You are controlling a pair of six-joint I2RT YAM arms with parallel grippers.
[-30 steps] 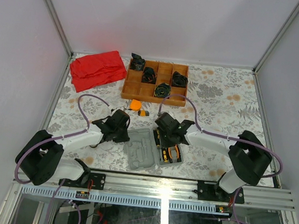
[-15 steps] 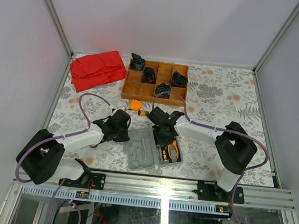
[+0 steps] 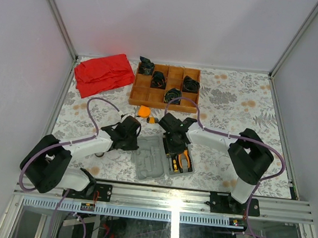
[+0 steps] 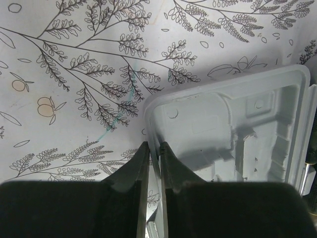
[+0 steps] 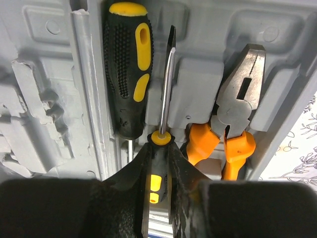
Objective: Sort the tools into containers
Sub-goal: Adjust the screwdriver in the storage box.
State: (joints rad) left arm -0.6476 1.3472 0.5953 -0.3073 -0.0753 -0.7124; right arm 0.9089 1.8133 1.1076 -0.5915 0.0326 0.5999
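Flat grey hinged plastic tool case [image 3: 150, 162] lies open near table edge, between arms. Left gripper [image 4: 153, 147]: fingers nearly together, pinching rim of case's empty left half at corner. Right gripper [image 5: 159, 145]: over right half, clamped on handle of slim black-and-yellow screwdriver [image 5: 168, 84], shaft lying along recess. Stout black-and-yellow screwdriver [image 5: 128, 64] just beside it on hinge side. Orange-handled pliers [image 5: 233, 119] on outer side. Both seated in case.

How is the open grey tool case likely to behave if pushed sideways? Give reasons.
The grey tool case looks thin-walled, so probably light and apt to slide. Its empty lid may flex. The left pincer, clamped on its rim, likely steadies it.
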